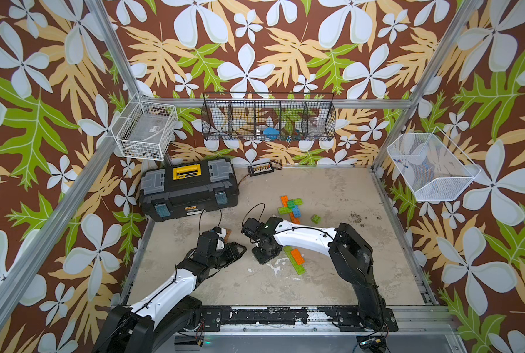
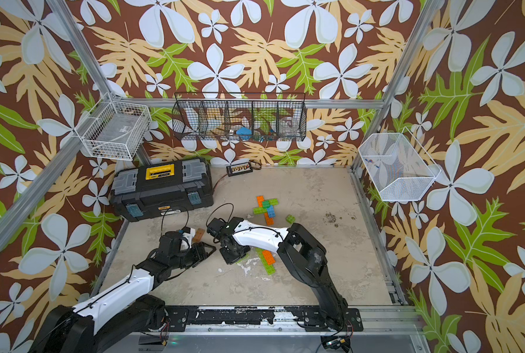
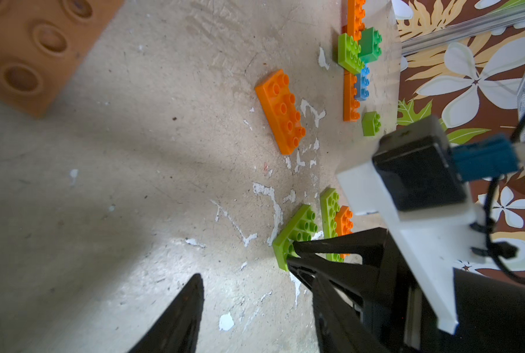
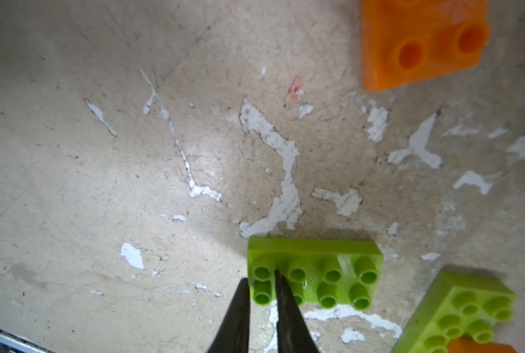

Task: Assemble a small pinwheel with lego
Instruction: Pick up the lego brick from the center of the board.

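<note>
A cross of orange, lime, green and blue lego [image 1: 290, 207] [image 2: 266, 207] [image 3: 357, 55] lies mid-table, with a small lime square [image 1: 316, 218] beside it. My right gripper [image 4: 261, 279] points down, shut on the end studs of a lime green brick [image 4: 314, 272] [image 3: 298, 232]. Close by are an orange brick stacked on a lime one [image 1: 298, 258] and a loose orange brick [image 3: 281, 111] [image 4: 423, 39]. My left gripper [image 3: 255, 278] [image 1: 238, 249] hovers open and empty just left of the right one. A brown brick [image 1: 228, 233] [image 3: 26, 52] sits behind it.
A black toolbox [image 1: 189, 189] stands at the back left, with a small circuit board [image 1: 260, 168] on wires to its right at the back wall. Wire baskets [image 1: 269, 120] hang on the walls. The right forearm [image 1: 304, 237] spans over the bricks.
</note>
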Tool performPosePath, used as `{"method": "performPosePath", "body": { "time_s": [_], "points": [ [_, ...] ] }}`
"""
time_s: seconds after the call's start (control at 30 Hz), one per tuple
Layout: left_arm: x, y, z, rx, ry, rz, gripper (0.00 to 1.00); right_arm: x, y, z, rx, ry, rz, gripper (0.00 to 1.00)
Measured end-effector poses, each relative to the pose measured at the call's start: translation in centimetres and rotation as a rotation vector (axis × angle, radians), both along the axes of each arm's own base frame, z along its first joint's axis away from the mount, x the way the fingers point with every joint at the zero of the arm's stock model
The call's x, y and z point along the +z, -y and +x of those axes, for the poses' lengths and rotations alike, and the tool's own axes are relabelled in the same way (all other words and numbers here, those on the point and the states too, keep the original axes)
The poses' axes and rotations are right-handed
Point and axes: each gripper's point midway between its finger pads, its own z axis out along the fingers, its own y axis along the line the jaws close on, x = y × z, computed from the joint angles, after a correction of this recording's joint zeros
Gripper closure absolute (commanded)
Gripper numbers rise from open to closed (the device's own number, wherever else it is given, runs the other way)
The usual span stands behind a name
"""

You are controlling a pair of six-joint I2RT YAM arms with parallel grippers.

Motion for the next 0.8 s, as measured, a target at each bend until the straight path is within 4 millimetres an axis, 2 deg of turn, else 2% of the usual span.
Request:
{"method": "performPosePath", "body": {
  "time_s": [0.47,0.8],
  "points": [
    [-0.14,0.01,-0.04,-0.001,-0.005,0.001,0.41,-0.64,0.17,-0.31,0.008,-0.005,-0.018,0.81],
    [-0.43,-0.07,-0.23,-0.001,-0.011,0.003,0.41,-0.71,0.39,-0.68,0.051,0.047,-0.059,0.87]
  ]
}}
